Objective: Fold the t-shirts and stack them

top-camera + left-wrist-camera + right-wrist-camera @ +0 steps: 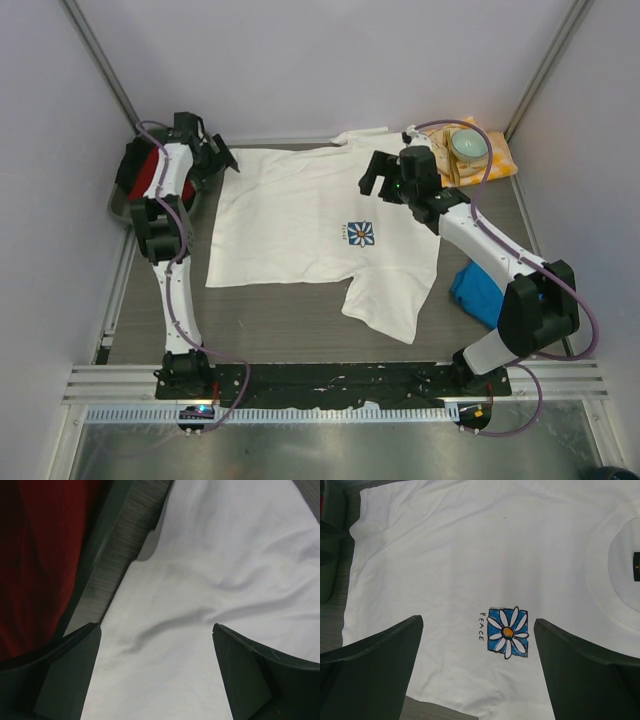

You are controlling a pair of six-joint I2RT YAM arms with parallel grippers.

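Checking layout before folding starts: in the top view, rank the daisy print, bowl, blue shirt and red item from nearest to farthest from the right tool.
1. Daisy print, on the white shirt beside the right tool.
2. Bowl, far right corner.
3. Blue shirt, near right edge.
4. Red item, far left.

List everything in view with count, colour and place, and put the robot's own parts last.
white t-shirt: one, white with a blue daisy print, spread flat mid-table
blue t-shirt: one, bright blue, bunched at the right side, partly behind the right arm
checked napkin: one, orange and white, far right corner
bowl: one, pale green, on the napkin
red thing: one, red, far left corner; kind unclear
table: one, dark grey
left arm, right arm: white and black, near edge
left gripper: black, open, over the white shirt's edge
right gripper: black, open, over the white shirt, beyond the daisy print
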